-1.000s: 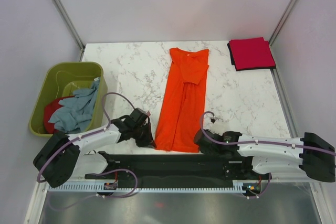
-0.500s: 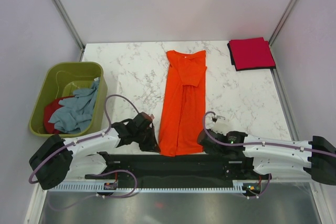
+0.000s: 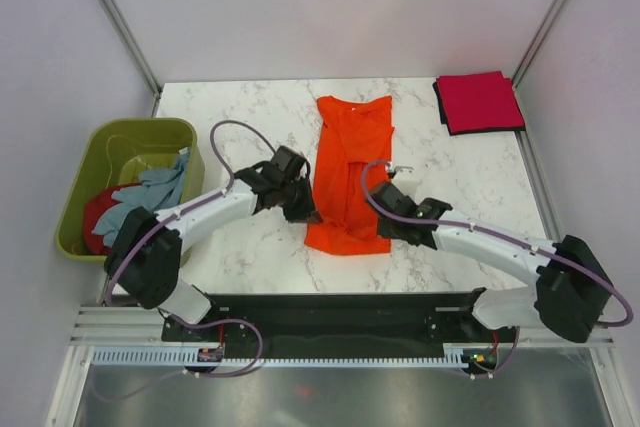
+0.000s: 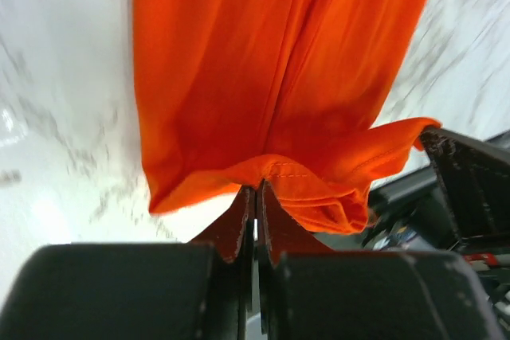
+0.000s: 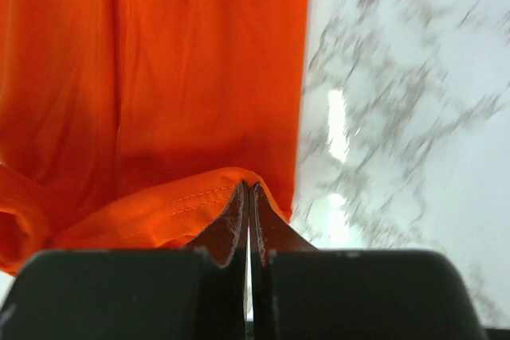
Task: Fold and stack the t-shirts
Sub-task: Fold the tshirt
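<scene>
Top external view is showing the orange t-shirt [image 3: 350,162] lying down the middle of the marble table [image 3: 250,127], its long axis running near-to-far, its collar [image 3: 357,102] pointing at the far edge. Both grippers are clamping the hem [image 4: 279,169]. The left gripper [image 3: 306,213] is pinching its left corner and the right gripper [image 3: 384,229] its right corner, fingers pressed tight on fabric in both wrist views. The collar is lying straight ahead of both tools, about equally far from each arm, so the fold should probably run along that axis. Whether the held hem is hanging clear of the cloth beneath is hard to tell through the blur. A folded crimson t-shirt [image 3: 480,102] is sitting at the far right corner. A grey-blue t-shirt [image 3: 150,202] and a red t-shirt [image 3: 95,219] are waiting in the olive tub [image 3: 130,147].
</scene>
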Controlling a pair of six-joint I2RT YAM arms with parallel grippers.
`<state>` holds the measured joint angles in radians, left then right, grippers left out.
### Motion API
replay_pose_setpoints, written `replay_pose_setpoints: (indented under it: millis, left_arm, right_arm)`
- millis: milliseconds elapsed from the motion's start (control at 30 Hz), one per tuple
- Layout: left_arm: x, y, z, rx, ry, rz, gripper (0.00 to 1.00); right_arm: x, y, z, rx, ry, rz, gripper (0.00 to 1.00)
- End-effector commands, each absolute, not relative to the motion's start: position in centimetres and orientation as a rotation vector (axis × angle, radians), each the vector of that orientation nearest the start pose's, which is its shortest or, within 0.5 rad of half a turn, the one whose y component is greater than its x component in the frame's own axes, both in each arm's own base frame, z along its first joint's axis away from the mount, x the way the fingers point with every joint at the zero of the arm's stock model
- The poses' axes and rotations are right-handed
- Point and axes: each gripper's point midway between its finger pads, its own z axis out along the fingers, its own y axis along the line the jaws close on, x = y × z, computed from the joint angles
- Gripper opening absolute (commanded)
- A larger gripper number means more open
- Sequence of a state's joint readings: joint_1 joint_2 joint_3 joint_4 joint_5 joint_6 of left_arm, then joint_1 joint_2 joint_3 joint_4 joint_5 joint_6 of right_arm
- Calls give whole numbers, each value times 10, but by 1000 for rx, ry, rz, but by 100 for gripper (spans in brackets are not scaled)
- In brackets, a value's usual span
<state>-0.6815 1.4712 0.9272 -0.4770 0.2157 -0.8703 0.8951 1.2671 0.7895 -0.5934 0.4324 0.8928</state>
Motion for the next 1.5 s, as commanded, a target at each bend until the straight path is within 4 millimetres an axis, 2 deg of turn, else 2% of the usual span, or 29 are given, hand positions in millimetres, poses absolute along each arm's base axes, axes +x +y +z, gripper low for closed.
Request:
replay_pose_setpoints:
  millis: [0, 33, 67, 100, 133, 167, 200, 233, 333, 400, 433, 467, 533, 567, 633, 700, 733, 833, 933, 1033, 1167, 1200, 1233, 1300, 1333, 1367, 1400, 1433, 1467]
  left_arm:
    - [280, -262, 114, -94, 2659, -712, 2]
    - [295, -260, 109, -73, 2659, -680, 2]
    - [316, -269, 127, -51, 2604, -702, 2]
    - [326, -272, 131, -18, 2587, -704, 2]
    - [338, -273, 119, -21, 2613, -686, 2]
    - [357, -282, 137, -6, 2565, -712, 2]
    - [366, -285, 139, 9, 2561, -720, 2]
    - [383, -286, 134, -12, 2576, -704, 2]
    - [415, -288, 126, -35, 2581, -709, 2]
    - [430, -283, 118, -65, 2594, -708, 2]
    - [441, -284, 124, -71, 2571, -722, 2]
    - [447, -283, 108, -86, 2599, -714, 2]
    - [467, -277, 110, -107, 2573, -724, 2]
    - [472, -278, 99, -114, 2589, -732, 2]
    - [489, -276, 103, -118, 2562, -757, 2]
    - [497, -274, 91, -127, 2575, -757, 2]
    - [504, -271, 92, -139, 2564, -756, 2]
    - [513, -266, 83, -172, 2568, -748, 2]
    - [519, -271, 78, -119, 2556, -778, 4]
    - [520, -279, 82, -46, 2532, -835, 19]
    - [527, -277, 101, 6, 2454, -849, 27]
    - [528, -275, 105, 23, 2441, -843, 31]
    - [528, -271, 108, 27, 2435, -835, 39]
    - [526, -265, 129, 46, 2402, -815, 57]
    - [518, -259, 123, 35, 2425, -785, 59]
    - [516, -247, 140, 1, 2401, -712, 59]
    - [508, -241, 139, -23, 2414, -689, 60]
    - [491, -236, 120, -45, 2473, -668, 60]
    - [482, -233, 118, -57, 2485, -663, 60]
  right_arm:
    - [266, 202, 100, -21, 2420, 172, 0]
    - [282, 198, 104, -8, 2407, 170, 0]
    - [291, 197, 104, -15, 2407, 160, 0]
    - [311, 194, 107, -15, 2402, 141, 0]
    - [319, 196, 108, -21, 2407, 163, 0]
    - [329, 194, 109, -14, 2409, 164, 0]
    - [348, 192, 114, 13, 2399, 168, 0]
    - [356, 194, 115, -8, 2404, 188, 0]
    - [391, 189, 121, 8, 2391, 193, 0]
    - [413, 185, 119, 32, 2398, 202, 0]
    - [420, 184, 118, 24, 2401, 207, 0]
    - [430, 188, 115, 16, 2408, 231, 0]
    - [444, 183, 113, 25, 2409, 234, 0]
    - [453, 184, 109, 24, 2412, 231, 0]
    - [464, 178, 106, 42, 2414, 243, 0]
    - [476, 171, 98, 65, 2423, 230, 0]
    - [479, 168, 94, 74, 2428, 222, 0]
    - [490, 161, 82, 101, 2445, 228, 0]
    - [498, 157, 72, 119, 2455, 226, 0]
    - [503, 156, 67, 131, 2452, 230, 0]
    - [514, 147, 70, 195, 2430, 248, 3]
    - [516, 146, 70, 206, 2426, 258, 5]
    - [518, 145, 72, 211, 2424, 268, 14]
    - [519, 142, 83, 238, 2408, 285, 22]
    - [517, 142, 89, 235, 2402, 293, 29]
    - [508, 141, 101, 242, 2391, 308, 32]
    - [501, 141, 106, 249, 2388, 323, 36]
    - [485, 144, 112, 242, 2397, 368, 41]
    - [477, 148, 113, 234, 2407, 400, 43]
